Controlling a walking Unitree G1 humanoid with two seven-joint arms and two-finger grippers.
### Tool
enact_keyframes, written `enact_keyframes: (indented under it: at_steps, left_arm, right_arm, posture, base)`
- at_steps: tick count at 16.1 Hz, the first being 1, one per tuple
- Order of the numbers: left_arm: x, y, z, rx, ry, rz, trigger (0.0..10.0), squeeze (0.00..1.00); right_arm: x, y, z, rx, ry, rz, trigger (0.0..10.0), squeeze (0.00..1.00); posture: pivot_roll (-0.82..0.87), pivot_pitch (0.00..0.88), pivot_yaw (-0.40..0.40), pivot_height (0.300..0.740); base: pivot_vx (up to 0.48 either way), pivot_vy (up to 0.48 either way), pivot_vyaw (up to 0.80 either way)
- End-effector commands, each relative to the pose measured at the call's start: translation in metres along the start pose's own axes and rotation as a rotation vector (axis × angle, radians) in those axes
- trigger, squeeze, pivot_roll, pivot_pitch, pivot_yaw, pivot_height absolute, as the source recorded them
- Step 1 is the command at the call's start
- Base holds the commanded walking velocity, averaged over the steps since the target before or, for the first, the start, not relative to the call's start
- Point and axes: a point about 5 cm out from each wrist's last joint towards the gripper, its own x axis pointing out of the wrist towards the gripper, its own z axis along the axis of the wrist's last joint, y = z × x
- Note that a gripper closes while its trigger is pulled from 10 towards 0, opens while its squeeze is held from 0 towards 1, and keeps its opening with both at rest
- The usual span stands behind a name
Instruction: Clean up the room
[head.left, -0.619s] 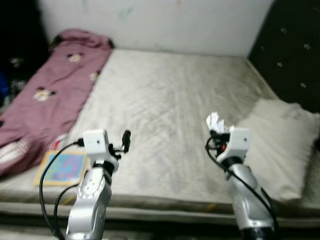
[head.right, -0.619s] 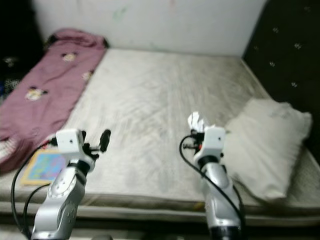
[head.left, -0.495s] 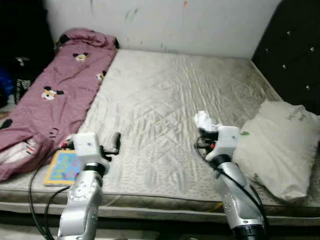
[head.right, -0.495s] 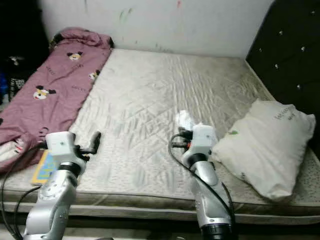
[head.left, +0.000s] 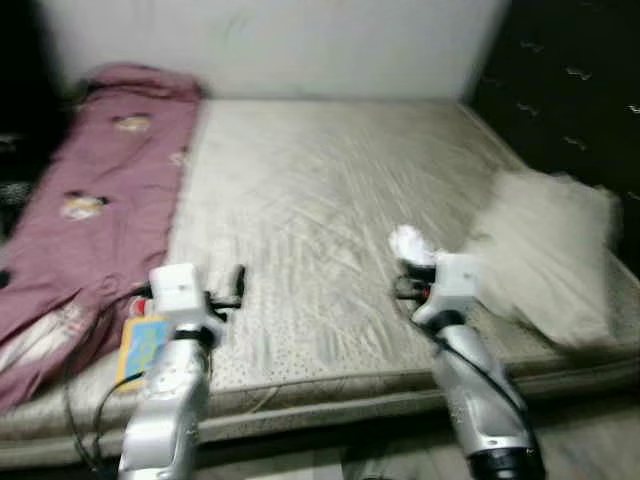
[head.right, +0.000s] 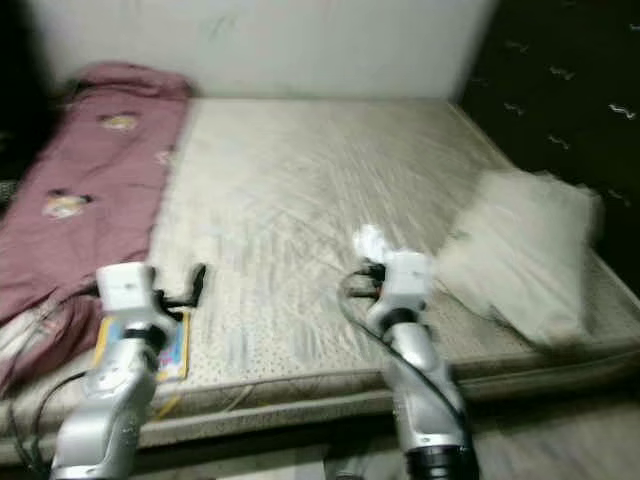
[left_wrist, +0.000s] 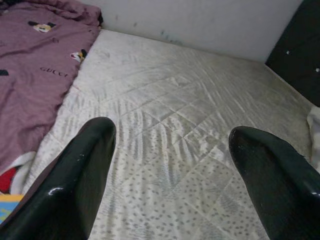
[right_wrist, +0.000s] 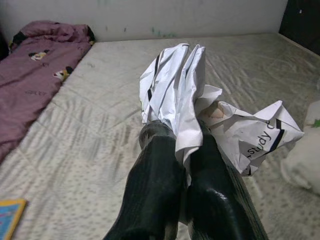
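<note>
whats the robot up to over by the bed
It stands at the edge of a bare mattress, tidying up. The right gripper is shut on a crumpled white paper, held above the mattress. The left gripper is open and holds nothing. A pink blanket and a colourful book lie to its left, a pillow to its right.

I am reading "GUCCI" printed in dark letters on the pink blanket (left_wrist: 30, 75) through the left wrist camera. I am also making out "study" in black on the crumpled paper (right_wrist: 200, 107) that the right gripper (right_wrist: 182, 165) is pinching.
</note>
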Motion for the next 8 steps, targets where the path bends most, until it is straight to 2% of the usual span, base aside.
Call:
enact_keyframes:
  at_steps: [1, 8]
  left_arm:
    - [0.0012, -0.0090, 0.0007, -0.015, -0.001, -0.025, 10.0, 0.00]
    - [0.0008, -0.0088, -0.0008, -0.019, 0.008, -0.024, 10.0, 0.00]
  right_arm:
    - [0.0002, -0.0095, 0.0044, -0.014, -0.008, -0.021, 10.0, 0.00]
    - [-0.0005, -0.0080, 0.0037, -0.019, -0.006, -0.008, 10.0, 0.00]
  posture:
    - [0.06, 0.000, -0.031, 0.740]
    - [0.06, 0.000, -0.031, 0.740]
  base:
    - [0.000, 0.480, 0.00]
    - [0.000, 0.480, 0.00]
